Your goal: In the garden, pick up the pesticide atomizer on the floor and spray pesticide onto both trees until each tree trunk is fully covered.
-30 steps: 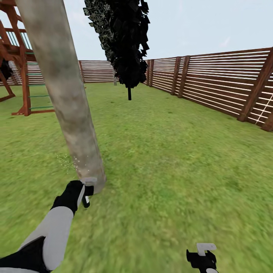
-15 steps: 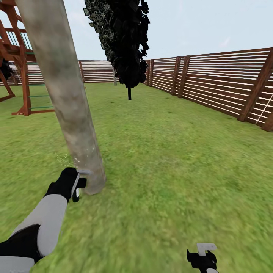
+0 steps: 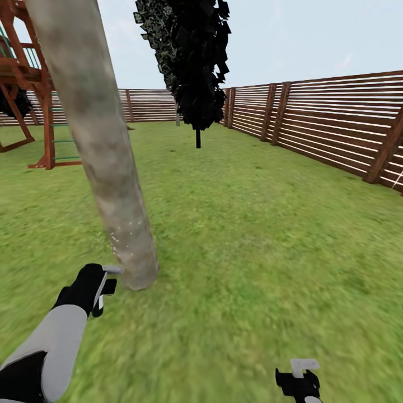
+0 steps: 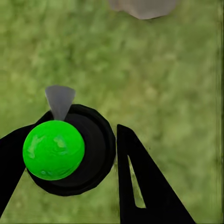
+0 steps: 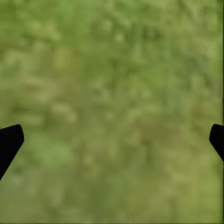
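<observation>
Green lawn (image 3: 268, 235) runs out to the brown slat fence (image 3: 336, 129), and the pale mottled tree trunk (image 3: 98, 140) leans up through the head view, its foot just beside your left gripper (image 3: 103, 285). Faint specks sit low on the bark, probably spray, though the render is too coarse to be sure. Work the nozzle upward from there and around the far side, since coverage likely has to reach the whole column. Your left gripper pinches the pesticide atomizer (image 4: 70, 149), seen end-on in the left wrist view as a dark round body with a green ball on it. Keep that clamp firm. Your right gripper (image 3: 299, 376) hangs low over grass, its fingers spread wide and holding nothing.
</observation>
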`<state>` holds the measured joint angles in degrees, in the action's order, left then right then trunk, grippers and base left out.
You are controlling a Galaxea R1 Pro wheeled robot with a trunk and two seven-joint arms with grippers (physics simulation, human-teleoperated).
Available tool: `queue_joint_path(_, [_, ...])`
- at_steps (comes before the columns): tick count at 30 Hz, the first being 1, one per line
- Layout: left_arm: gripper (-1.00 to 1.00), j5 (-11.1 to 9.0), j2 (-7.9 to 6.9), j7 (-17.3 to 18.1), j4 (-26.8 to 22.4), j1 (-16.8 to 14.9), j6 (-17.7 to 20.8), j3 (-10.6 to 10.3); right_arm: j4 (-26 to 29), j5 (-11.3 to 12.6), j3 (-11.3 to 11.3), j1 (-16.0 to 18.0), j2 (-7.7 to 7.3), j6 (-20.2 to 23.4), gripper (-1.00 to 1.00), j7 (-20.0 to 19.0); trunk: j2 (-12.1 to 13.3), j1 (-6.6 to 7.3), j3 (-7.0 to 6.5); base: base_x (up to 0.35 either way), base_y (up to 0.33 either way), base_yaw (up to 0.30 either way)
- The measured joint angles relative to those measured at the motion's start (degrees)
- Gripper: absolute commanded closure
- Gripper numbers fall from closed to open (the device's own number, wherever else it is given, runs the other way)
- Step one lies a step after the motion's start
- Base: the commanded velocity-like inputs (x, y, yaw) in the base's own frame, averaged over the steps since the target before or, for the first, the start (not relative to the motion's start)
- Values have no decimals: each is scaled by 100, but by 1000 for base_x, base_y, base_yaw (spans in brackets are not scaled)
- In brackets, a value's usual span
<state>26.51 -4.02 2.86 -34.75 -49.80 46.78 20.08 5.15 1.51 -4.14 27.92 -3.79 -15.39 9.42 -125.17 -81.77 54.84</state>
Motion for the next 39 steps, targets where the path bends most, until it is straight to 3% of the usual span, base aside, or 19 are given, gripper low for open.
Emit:
queue_joint_path(2, [100,-22,48,0,5,6,-21,7,0,0,0,0,-4,-4,-100,0,0,0,0,241,-163,0])
queue_joint_path(5, [100,-26,97,-1,-31,363,-660,36,7,0,0,0,1,-6,-100,0,0,0,1,241,-163,0])
queue_joint_path(8, [100,-16,111,-1,-110,435,-811,46,8,4,0,0,3,-6,-100,0,0,0,0,226,-181,2])
queue_joint_path(22, [100,-27,142,0,-152,451,-846,64,7,0,0,2,18,-4,-100,0,0,-1,0,25,-267,234])
queue_joint_path(39, [100,-20,136,0,-143,449,-862,144,7,0,-1,0,2,2,-100,1,0,-2,0,147,-240,8])
